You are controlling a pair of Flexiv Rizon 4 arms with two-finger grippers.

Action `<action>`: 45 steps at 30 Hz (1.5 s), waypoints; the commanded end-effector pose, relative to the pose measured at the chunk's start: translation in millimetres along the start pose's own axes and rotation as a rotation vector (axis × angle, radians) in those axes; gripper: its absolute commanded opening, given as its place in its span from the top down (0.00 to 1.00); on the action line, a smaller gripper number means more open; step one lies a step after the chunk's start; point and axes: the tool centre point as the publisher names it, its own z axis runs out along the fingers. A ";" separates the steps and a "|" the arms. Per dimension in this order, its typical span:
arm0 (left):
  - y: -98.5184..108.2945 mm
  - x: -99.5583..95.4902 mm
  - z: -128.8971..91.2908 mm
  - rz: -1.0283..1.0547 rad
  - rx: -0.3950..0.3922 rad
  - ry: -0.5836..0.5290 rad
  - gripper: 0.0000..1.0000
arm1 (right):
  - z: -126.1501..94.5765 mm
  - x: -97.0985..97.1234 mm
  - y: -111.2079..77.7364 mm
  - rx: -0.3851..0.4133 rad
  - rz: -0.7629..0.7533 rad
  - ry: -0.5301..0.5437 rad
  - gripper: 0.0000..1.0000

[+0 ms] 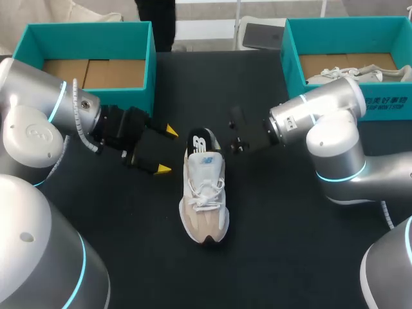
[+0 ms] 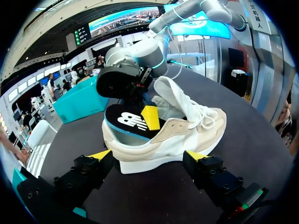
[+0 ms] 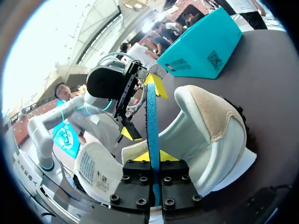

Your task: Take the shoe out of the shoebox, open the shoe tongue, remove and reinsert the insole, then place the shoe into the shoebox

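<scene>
On the dark table [image 1: 277, 225], midway between the two boxes, the beige-and-white sneaker [image 1: 205, 199] is lying on its sole, toe toward the robot and heel away. Its white tongue [image 2: 174, 93] is standing pulled up over the laces. My right gripper [image 3: 154, 157] is pinching the black insole [image 2: 128, 122] between both fingers, closed down to the thickness of its blue edge. The insole's heel end, with the white logo, is sitting raised above the shoe's opening, while its front part is running down inside behind the collar. My left gripper [image 1: 167, 150] is hanging just beside the shoe's heel on my left, fingers spread wide and holding nothing. From its wrist camera I am seeing the sneaker just ahead of the two yellow tips, not touching them.

At the far left, the teal shoebox [image 1: 90, 29] is standing open, showing its brown cardboard floor [image 1: 96, 72]. At the far right, the second teal shoebox [image 1: 293, 61] is also standing open and is holding another pale sneaker [image 1: 351, 72], which is lying on the cardboard with its laces loose. Both boxes are standing well apart from the shoe on the table.
</scene>
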 end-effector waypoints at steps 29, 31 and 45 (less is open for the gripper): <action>-0.3 0.8 0.6 0.000 -0.003 -0.001 0.00 | -11.5 -2.2 24.6 0.060 -0.022 -0.071 1.00; -0.3 0.8 0.6 0.000 -0.003 -0.001 0.00 | -7.6 0.7 17.0 0.052 -0.005 -0.059 1.00; -0.3 0.8 0.6 0.000 -0.003 -0.001 0.00 | 0.7 10.5 -2.5 0.050 0.063 -0.051 0.92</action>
